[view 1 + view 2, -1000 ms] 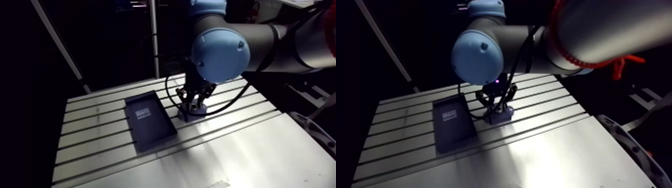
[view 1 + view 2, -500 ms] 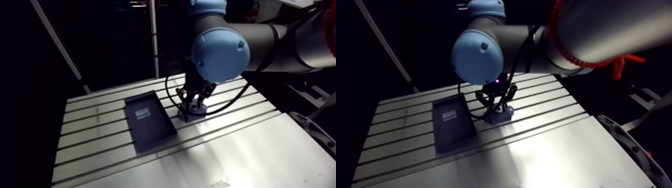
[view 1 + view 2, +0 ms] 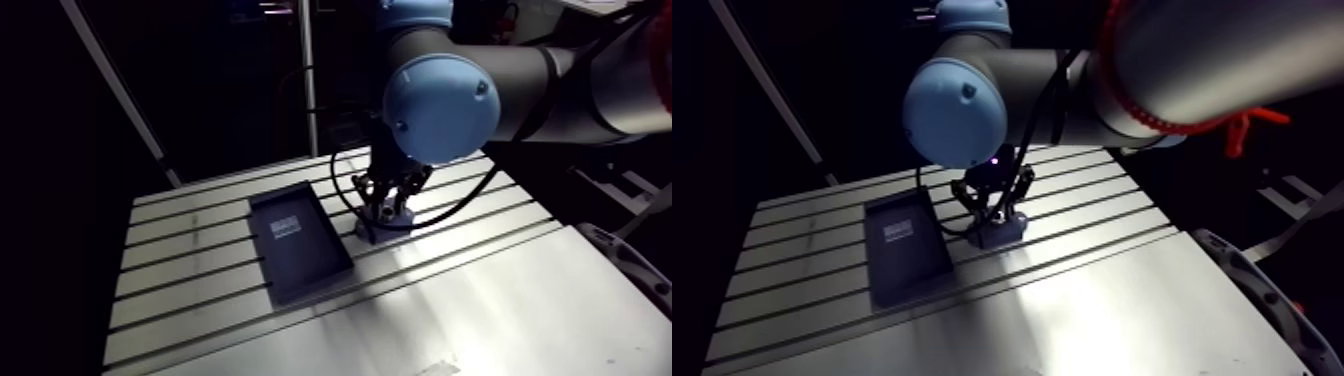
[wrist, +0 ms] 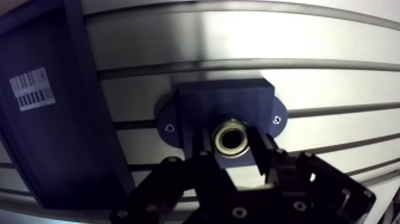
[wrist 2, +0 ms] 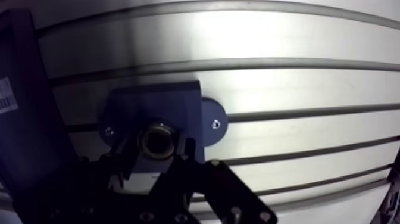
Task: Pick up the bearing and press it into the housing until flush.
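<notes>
A grey slotted table [image 3: 480, 300] is seen. A dark flat tray [image 3: 310, 265] is laid on it, with a dark blue housing [image 4: 223, 104] set just beside. The small shiny bearing [image 4: 232, 137] is squeezed between the fingers of the gripper [image 4: 232, 152], right over the housing.

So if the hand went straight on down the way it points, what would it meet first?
The dark blue block-shaped housing, right under the metal ring bearing that the hand grips. Whether the bearing touches it, I cannot tell.
</notes>
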Available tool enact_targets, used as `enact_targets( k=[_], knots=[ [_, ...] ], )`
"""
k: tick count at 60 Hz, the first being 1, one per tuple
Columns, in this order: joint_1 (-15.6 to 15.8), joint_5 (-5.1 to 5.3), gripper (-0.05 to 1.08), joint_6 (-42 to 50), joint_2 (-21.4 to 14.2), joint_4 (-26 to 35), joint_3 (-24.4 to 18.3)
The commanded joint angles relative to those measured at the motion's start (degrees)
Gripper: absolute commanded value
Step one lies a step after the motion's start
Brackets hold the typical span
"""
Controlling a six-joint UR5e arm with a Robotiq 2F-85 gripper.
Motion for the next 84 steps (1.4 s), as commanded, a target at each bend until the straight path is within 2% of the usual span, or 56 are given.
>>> enact_targets(
  k=[1,69,73,74,75,76,80,81,82,83,84],
  knots=[
    [0.00,0.00,0.65,0.11,0.08,-0.04,0.03],
    [-0.09,0.01,0.65,-0.04,0.00,-0.04,0.21],
    [-0.09,0.00,0.57,-0.06,0.00,-0.04,0.29],
    [-0.09,0.00,0.48,-0.06,0.00,-0.04,0.29],
    [-0.09,0.00,0.48,-0.06,0.00,-0.04,0.29],
    [-0.09,0.00,0.37,-0.06,-0.15,-0.04,0.22],
    [-0.09,0.09,0.32,-0.14,-0.34,-0.04,0.20],
    [-0.09,0.09,0.23,-0.14,-0.43,-0.04,0.13],
    [-0.09,0.09,0.23,-0.14,-0.43,-0.04,0.13],
    [-0.09,0.01,0.14,-0.14,-0.44,0.03,0.04],
    [-0.09,0.01,0.14,-0.14,-0.44,0.03,0.04]
  ],
)
